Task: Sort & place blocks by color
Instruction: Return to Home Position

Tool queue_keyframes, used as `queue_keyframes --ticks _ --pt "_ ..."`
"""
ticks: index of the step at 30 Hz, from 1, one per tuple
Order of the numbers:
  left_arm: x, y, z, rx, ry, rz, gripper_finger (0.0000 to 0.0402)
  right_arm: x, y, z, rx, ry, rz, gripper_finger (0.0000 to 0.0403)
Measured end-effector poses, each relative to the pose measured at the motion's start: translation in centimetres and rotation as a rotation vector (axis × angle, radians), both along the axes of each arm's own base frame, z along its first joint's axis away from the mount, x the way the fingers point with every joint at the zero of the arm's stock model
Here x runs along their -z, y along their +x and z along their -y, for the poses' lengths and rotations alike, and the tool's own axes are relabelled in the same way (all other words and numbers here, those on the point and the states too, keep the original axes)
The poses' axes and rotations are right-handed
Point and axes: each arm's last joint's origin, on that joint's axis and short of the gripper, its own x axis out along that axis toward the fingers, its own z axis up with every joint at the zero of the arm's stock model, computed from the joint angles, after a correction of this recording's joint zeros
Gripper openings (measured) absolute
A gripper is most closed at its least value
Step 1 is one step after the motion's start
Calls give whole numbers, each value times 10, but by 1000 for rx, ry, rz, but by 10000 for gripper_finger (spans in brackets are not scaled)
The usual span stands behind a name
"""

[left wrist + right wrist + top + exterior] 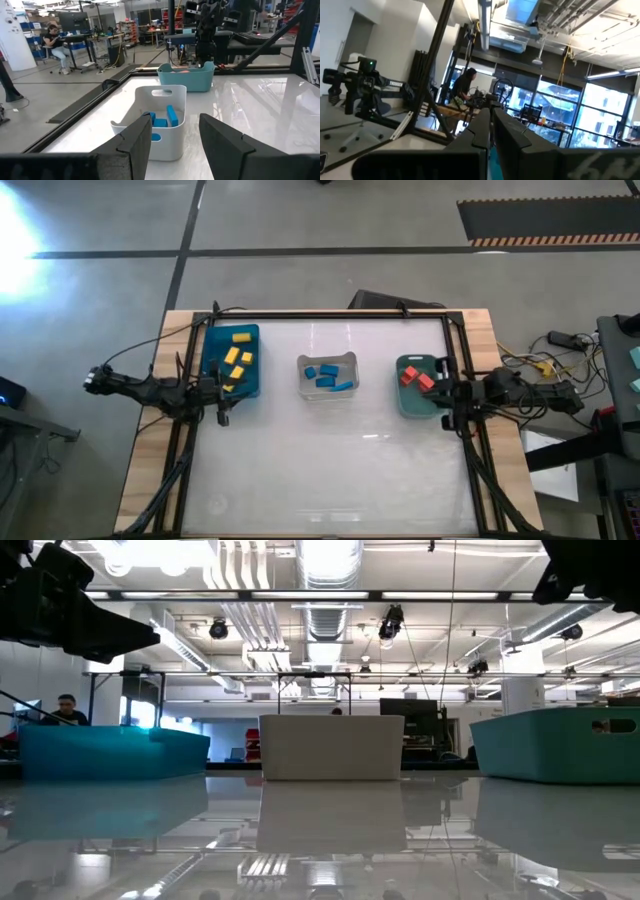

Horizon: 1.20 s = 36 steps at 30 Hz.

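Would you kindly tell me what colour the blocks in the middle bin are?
The blocks are blue, clearest in the high view.

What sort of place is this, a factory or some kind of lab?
Most likely a big open robotics lab or workshop: bare ducts run overhead, the floor is concrete with a hazard-striped mat, and a person sits at a desk beyond the table.
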Motion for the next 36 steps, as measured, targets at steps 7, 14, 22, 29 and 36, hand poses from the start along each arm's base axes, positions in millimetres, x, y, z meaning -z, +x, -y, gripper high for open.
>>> queue_keyframes --ticks 7,14,22,29,36 --pt "0 0 0 0 0 0 150 3 4 0 1 -2 -41 13" --pt "0 0 0 0 0 0 150 4 5 0 -8 22 -63 13" --pt "0 0 0 0 0 0 150 5 6 0 -14 40 -83 13" --pt "0 0 0 0 0 0 150 5 6 0 -14 40 -83 13" --pt "0 0 0 0 0 0 150 5 6 0 -14 40 -83 13"
